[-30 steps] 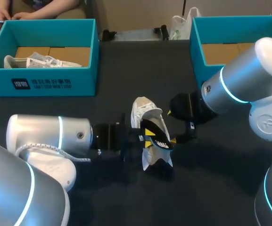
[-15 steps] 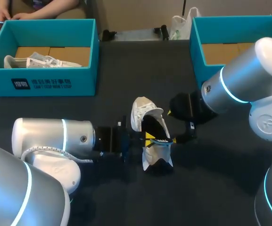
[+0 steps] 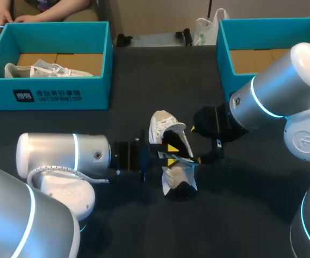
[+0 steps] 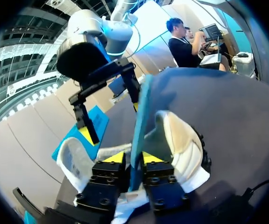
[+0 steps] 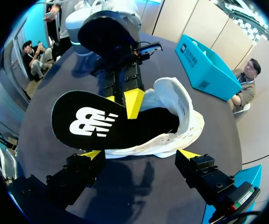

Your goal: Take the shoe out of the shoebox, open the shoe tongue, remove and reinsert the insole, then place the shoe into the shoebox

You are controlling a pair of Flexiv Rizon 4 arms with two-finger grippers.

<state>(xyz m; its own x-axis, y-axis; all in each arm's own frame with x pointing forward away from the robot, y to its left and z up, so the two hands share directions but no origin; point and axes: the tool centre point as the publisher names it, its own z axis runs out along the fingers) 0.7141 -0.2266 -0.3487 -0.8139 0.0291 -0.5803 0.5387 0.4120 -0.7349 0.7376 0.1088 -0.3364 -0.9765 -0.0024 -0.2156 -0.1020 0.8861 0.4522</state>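
Since a second ago my left arm (image 3: 63, 156) has slid further toward the middle and rolled its wrist; the insole (image 3: 179, 152), which then showed its black face, now stands nearly edge-on over the shoe (image 3: 163, 124); the shoe has barely shifted on the dark surface (image 3: 117, 123), where it lies between the two boxes. My left end effector (image 4: 128, 158) is clamped on the insole's thin edge, with a yellow tip pressing each side; one end of the insole sits in the shoe's opening and the other juts out, so I judge the insole step half done, with the return to the box yet to come. My right end effector (image 5: 140, 154) is spread wide beside the shoe and grips nothing. The left shoebox (image 3: 63, 94) holds a second pale shoe (image 3: 42, 70) on its cardboard floor; the right shoebox (image 3: 225, 54) shows only bare cardboard wherever my right arm does not hide it.
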